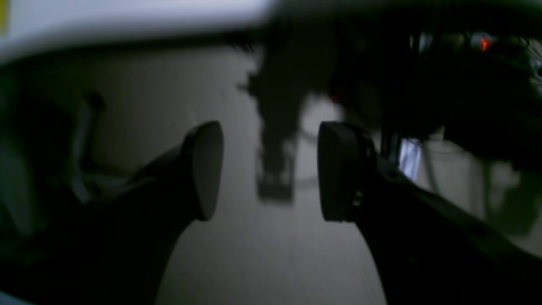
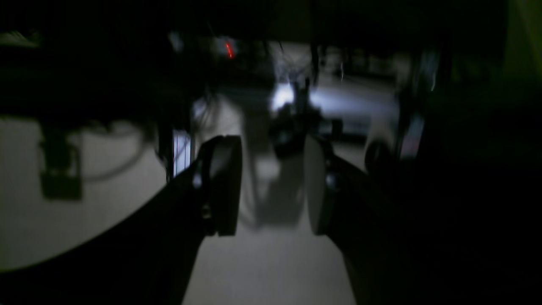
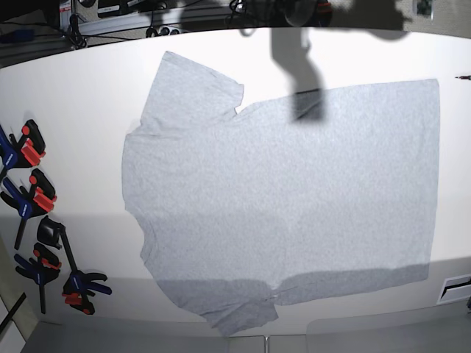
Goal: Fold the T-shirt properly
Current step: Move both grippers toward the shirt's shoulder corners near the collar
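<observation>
The T-shirt is light heather-grey and lies spread flat on the white table, plain side up. Its sleeves point to the upper left and the bottom, and its hem runs along the right. Neither arm shows in the base view. In the dark, blurred left wrist view my left gripper is open, with nothing between its fingers. The right wrist view shows my right gripper open too, its gap empty over a pale surface. I cannot tell whether that surface is cloth or table.
Several blue, red and black clamps lie along the table's left edge. Cables and equipment line the back edge. An arm's shadow falls on the top of the shirt. A vent-like fitting sits at the right edge.
</observation>
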Robot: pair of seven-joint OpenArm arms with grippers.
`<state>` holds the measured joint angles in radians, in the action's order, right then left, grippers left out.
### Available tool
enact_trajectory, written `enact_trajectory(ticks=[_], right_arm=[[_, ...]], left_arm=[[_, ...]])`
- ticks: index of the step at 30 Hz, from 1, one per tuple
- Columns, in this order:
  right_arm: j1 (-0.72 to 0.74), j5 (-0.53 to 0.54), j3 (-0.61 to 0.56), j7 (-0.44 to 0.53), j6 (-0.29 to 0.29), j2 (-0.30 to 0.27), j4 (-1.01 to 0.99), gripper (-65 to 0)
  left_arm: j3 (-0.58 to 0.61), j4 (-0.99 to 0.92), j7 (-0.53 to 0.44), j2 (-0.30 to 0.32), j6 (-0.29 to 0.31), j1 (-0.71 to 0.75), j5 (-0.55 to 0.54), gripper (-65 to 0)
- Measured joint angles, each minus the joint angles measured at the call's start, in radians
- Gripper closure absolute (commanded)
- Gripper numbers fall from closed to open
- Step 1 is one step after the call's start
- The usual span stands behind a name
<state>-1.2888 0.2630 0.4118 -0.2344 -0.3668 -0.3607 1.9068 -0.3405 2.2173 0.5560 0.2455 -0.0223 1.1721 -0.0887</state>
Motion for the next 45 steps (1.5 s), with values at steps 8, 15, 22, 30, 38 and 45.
enact_trajectory(ticks=[8, 15, 22, 30, 38, 45], right_arm=[[-0.003, -0.090, 0.050, -0.019, -0.201, -0.097, 0.282, -22.4], [0.195, -0.111, 0.053, 0.005, -0.231, -0.115, 0.404, -22.4], [0.358, -0.264, 0.053, 0.001, -0.307, -0.159, 0.401, -24.4], [0.358, -0.319, 0.051, 0.009, -0.341, -0.289, 0.377, -34.1], [0.350, 0.028, 0.051, -0.167, -0.341, -0.276, 0.378, -34.0], [0.352, -0.149, -0.001, -0.213, -0.333, -0.238, 0.357, -34.0]], left_arm=[[0.000, 0.123, -0.135, 0.102, 0.006, -0.129, 0.007, -32.0], [0.000, 0.123, -0.138, 0.105, 0.006, -0.213, 0.007, -32.0], [0.000, 0.123, -0.202, 0.093, 0.006, -0.224, 0.007, -32.0], [0.000, 0.123, -0.264, -0.049, 0.006, -0.230, 0.007, -32.0], [0.000, 0.122, -0.034, 0.001, 0.006, -0.306, 0.006, -32.0], [0.000, 0.122, -0.038, 0.004, 0.006, -0.375, -0.016, -32.0]])
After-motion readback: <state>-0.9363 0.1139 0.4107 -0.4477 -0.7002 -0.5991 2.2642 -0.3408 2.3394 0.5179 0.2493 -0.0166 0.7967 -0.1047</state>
